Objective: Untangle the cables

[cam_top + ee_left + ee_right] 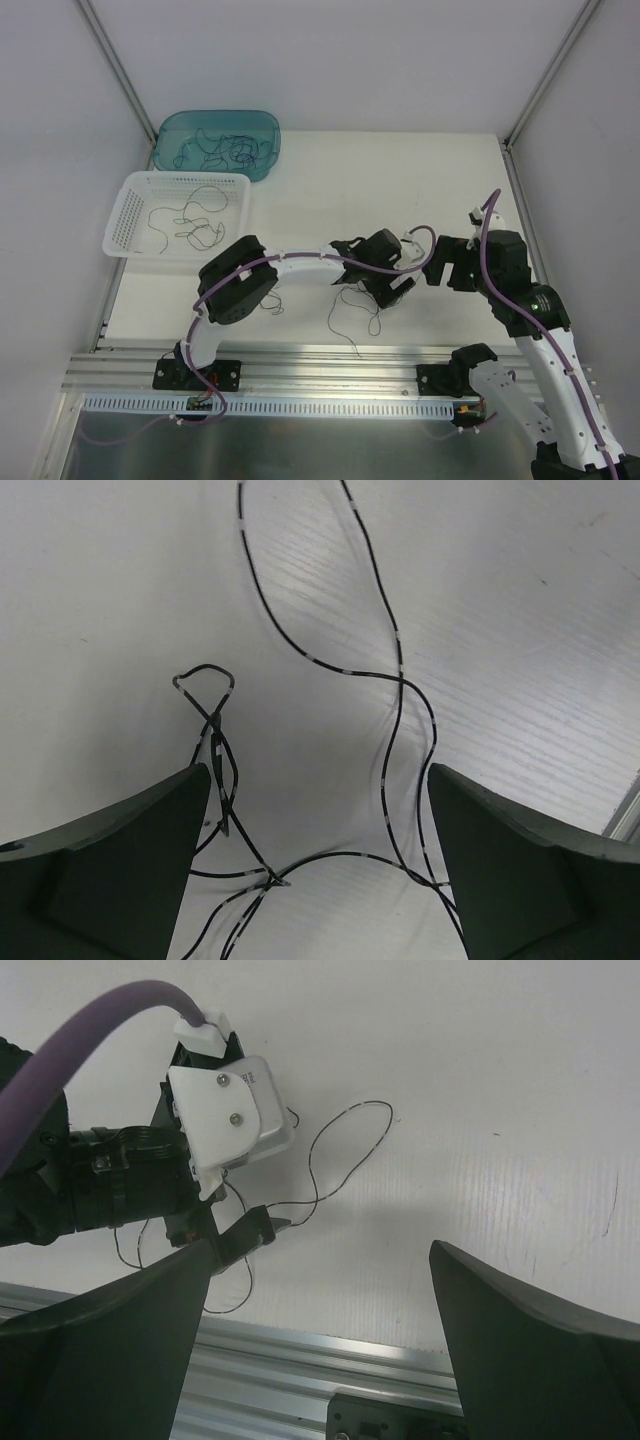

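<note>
A few thin dark cables lie loosely crossed on the white table near its front edge. My left gripper hovers just over them, open and empty. In the left wrist view the cables run between and beneath the spread fingers, with a small knot low between them. My right gripper is open and empty just right of the left one, above bare table. The right wrist view shows the left gripper and a cable loop beside it.
A teal bin at the back left holds a tangle of cables. A white mesh basket in front of it holds a few separate cables. An aluminium rail runs along the table's front edge.
</note>
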Robot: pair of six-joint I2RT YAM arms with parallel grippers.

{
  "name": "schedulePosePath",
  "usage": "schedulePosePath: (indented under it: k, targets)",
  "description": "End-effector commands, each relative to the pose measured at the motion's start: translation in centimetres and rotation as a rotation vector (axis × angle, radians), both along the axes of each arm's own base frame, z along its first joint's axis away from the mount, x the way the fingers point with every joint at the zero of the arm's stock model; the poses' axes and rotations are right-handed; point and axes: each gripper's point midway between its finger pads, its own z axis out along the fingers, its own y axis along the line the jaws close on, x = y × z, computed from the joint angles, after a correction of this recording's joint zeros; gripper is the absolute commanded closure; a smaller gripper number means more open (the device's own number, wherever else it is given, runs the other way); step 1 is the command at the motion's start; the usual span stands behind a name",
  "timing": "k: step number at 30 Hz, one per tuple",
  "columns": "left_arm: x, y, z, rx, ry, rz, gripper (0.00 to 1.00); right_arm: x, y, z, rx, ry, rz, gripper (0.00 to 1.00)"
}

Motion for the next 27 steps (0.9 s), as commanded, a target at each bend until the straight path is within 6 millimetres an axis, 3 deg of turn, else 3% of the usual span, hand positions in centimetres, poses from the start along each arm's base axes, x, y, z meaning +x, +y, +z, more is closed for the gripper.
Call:
schedulePosePath:
  k: [1,5,8,9,15,17,20,23,24,26,27]
  targets:
    - [-1.3,-1.0,0.1,-0.014,0.017,0.000,0.09,-0.2,0.4,0.1,0.020,-0.001,0.013,0.05]
    - [-1.6,-0.6,-0.6,-0.001,0.037,0.022,0.21,-0.2,0.4,0.0,0.022,-0.002,0.012,0.06]
    - [-2.0,-0.1,-1.0,0.007,0.055,0.034,0.40,-0.3,0.5,-0.1,0.028,0.000,0.013,0.06]
    - [-2.1,0.1,-1.0,0.009,0.055,0.035,0.52,-0.3,0.5,-0.2,0.029,0.000,0.010,0.06]
    - [-1.6,0.7,-0.1,0.009,0.019,0.063,0.96,-0.5,0.5,-0.3,0.034,0.000,0.006,0.06]
    - [-1.4,0.8,0.6,-0.002,0.016,0.079,1.00,-0.5,0.5,-0.1,0.035,-0.004,0.006,0.06]
    - [-0.8,0.6,3.1,-0.052,-0.005,0.119,1.00,-0.6,0.3,0.3,0.038,-0.020,0.003,0.06]
    - [0.6,0.9,7.3,-0.135,-0.033,0.184,1.00,-0.5,-0.4,0.6,0.019,-0.045,-0.028,0.06]
    - [1.0,1.1,9.7,-0.184,-0.045,0.206,1.00,-0.5,-0.5,0.9,0.019,-0.061,-0.029,0.06]
    - [2.2,2.0,12.1,-0.229,-0.056,0.272,1.00,-0.5,-0.5,1.0,0.018,-0.076,-0.027,0.06]
    - [3.4,3.1,14.6,-0.273,-0.081,0.318,1.00,-0.5,-0.5,1.1,0.019,-0.085,-0.026,0.06]
